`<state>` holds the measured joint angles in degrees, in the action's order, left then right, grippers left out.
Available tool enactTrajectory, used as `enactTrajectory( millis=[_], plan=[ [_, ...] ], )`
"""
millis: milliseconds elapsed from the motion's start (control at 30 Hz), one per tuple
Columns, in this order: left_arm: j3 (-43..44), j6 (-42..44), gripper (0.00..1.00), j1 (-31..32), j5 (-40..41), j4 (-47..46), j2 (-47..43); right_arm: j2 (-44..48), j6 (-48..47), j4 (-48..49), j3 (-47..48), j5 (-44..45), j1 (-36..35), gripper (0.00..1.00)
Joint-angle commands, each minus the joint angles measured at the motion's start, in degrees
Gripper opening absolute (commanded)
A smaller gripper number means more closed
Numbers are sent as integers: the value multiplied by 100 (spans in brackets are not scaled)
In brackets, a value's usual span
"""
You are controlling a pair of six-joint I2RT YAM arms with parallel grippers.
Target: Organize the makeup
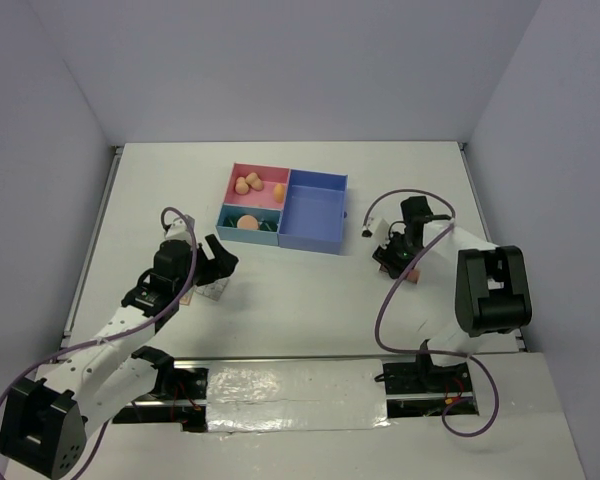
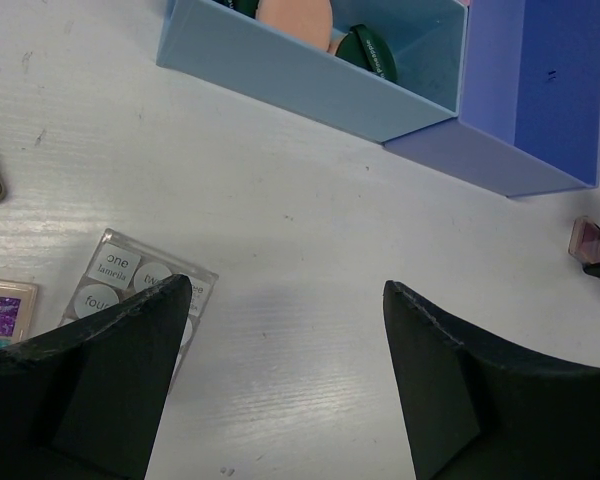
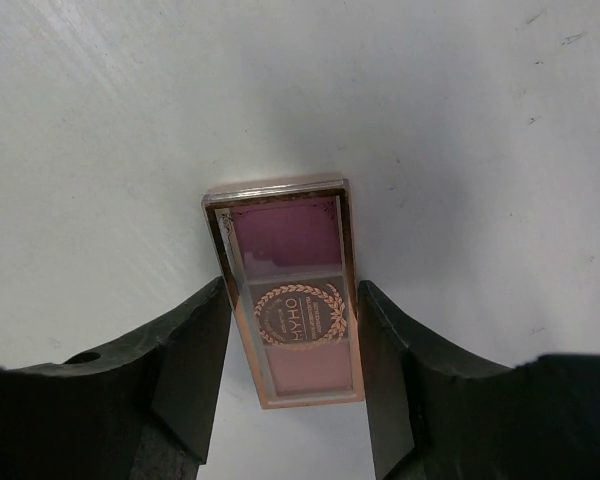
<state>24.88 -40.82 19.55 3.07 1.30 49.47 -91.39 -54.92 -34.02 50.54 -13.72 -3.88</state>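
Pinching the palette by its long edges near the right edge of the table, your right gripper holds something stiff, light, probably slippery; your left gripper gapes empty.

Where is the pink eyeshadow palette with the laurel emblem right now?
Right wrist view: the pink eyeshadow palette is gripped between the right hand's fingers; from above, that is right of the tray.

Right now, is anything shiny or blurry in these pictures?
Top external view: the silver tape at the near edge glares white. Right wrist view: the eyeshadow palette is sharp, logo readable, soft shadow beyond it. Left wrist view: the numbered palette reads clearly; nothing blurry.
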Motion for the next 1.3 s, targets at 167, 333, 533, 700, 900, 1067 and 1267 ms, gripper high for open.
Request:
enactTrajectory(
  millis=[167, 333, 533, 700, 900, 1067, 1267],
  plan=[
    [131, -14, 90, -83, -26, -209, -60, 798, 568, -254, 340, -753, -34, 24],
    [113, 3, 90, -118, -35, -183, -96, 1062, 1061, -614, 1106, -1422, -34, 21],
    [69, -14, 90, -144, -52, -174, -157, 870, 1825, -562, 1914, -2196, -244, 17],
    [52, -75, 90, -145, -61, -148, -219, 457, 2651, -158, 2512, -2486, -649, 17],
    [95, -93, 90, -153, -26, 45, -324, -413, 3845, 369, 3312, -2557, -974, 19],
    [87, -146, 90, -153, 36, 204, -526, -1247, 4507, 554, 4015, -2443, -1088, 18],
    [-10, -225, 90, -153, 80, 283, -676, -1890, 4692, 484, 4639, -2215, -1527, 24]
  ],
)
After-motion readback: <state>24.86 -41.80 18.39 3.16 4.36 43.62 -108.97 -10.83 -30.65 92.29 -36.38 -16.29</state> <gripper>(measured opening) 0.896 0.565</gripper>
